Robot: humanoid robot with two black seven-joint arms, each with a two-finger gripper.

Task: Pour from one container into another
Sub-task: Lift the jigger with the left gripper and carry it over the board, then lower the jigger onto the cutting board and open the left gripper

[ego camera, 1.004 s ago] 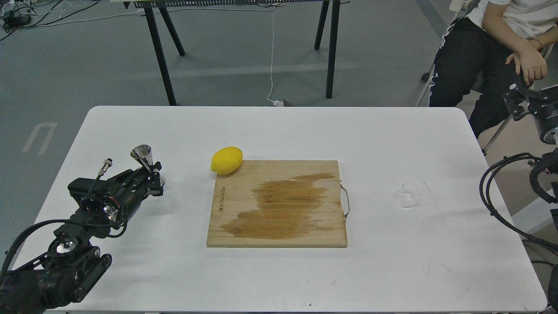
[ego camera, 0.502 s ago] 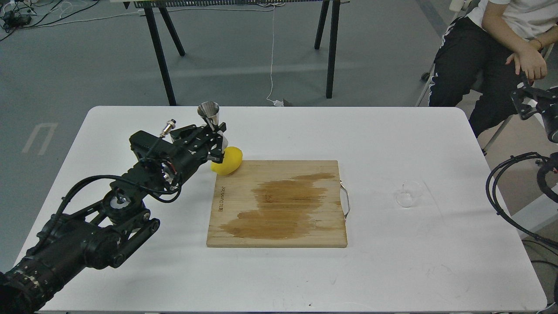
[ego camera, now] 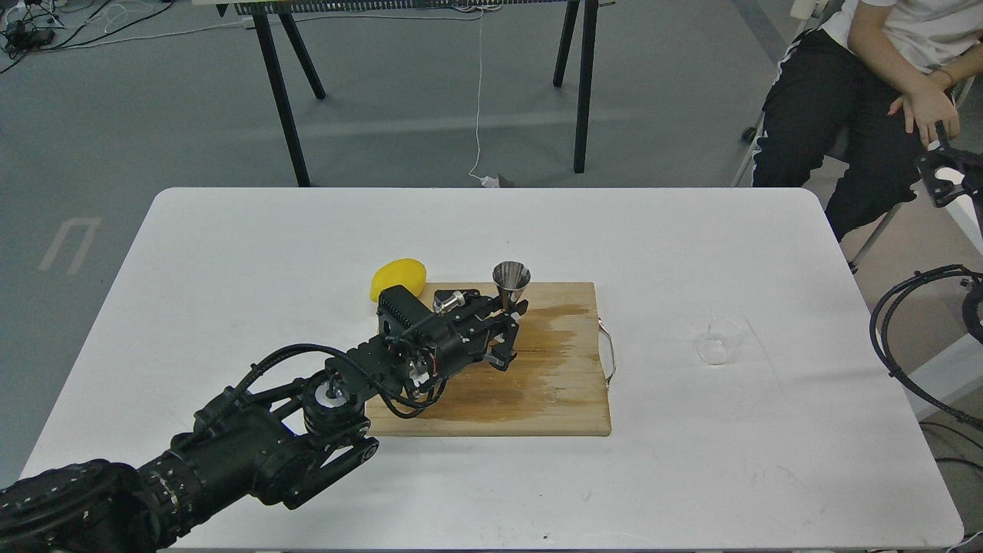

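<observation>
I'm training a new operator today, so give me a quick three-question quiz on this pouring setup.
1. True or false: the left hand holds the steel jigger upright over the cutting board.
2. Where is the glass cup? A) in the right hand B) on the table, right of the board C) on the board
3. Which fruit sits at the board's far left corner?

Key: 1 true. 2 B. 3 the lemon.
</observation>
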